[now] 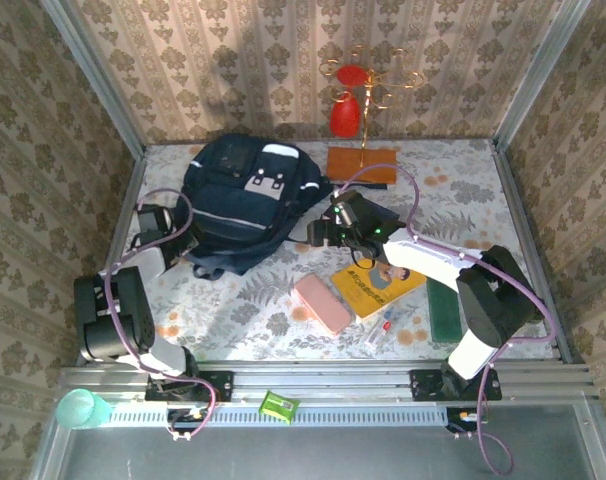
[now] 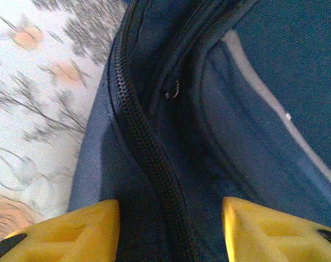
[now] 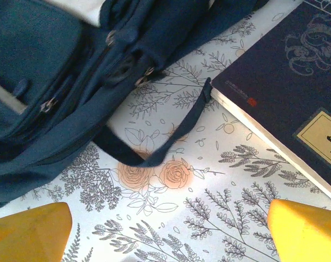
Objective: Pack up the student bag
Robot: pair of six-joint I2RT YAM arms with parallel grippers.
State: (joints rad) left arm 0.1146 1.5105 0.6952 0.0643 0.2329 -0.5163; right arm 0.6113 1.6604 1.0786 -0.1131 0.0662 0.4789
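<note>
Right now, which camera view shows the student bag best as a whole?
The top external view: the whole student bag lies there, grey-white patch, buckles and straps visible. The left wrist view gives a close-up of its zipper and navy fabric; the right wrist view, one edge with zipper pulls and a strap.

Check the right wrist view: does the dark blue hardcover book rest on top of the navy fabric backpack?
No, the dark blue hardcover book lies flat on the floral table cover, beside the navy fabric backpack.
</note>
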